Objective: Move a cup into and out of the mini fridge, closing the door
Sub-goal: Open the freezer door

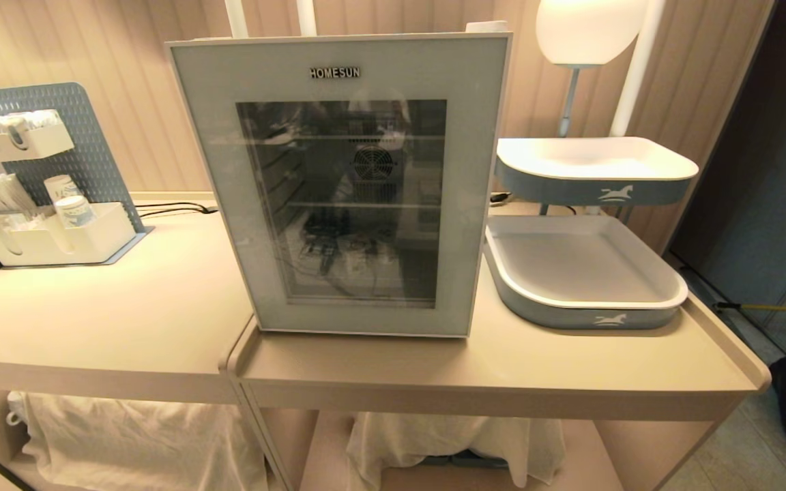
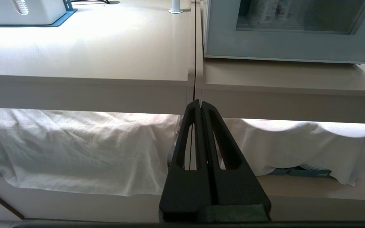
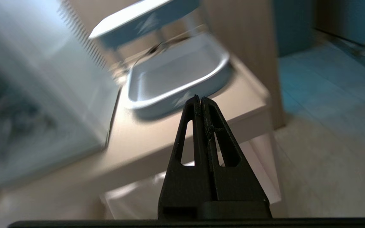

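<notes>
The white boxy mini fridge [image 1: 348, 184] stands on the beige counter [image 1: 502, 368], its pale grey-blue glass-windowed door [image 1: 461, 184] shut. No cup is visibly held. The right gripper [image 3: 200, 98] and the left gripper [image 2: 200, 103] are both closed and empty. To open, hook the door's free edge and swing it clear of the grey-blue trays [image 1: 638, 307].

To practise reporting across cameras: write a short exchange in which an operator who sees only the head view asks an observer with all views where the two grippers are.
Operator: The door looks closed, but I see no arms. Where is the left gripper?
Observer: The left gripper is shut and empty, held low in front of the seam between the two tables.
Operator: And the right one?
Observer: The right gripper is shut and empty too, held clear of the table and pointing toward the lower tray.
</notes>
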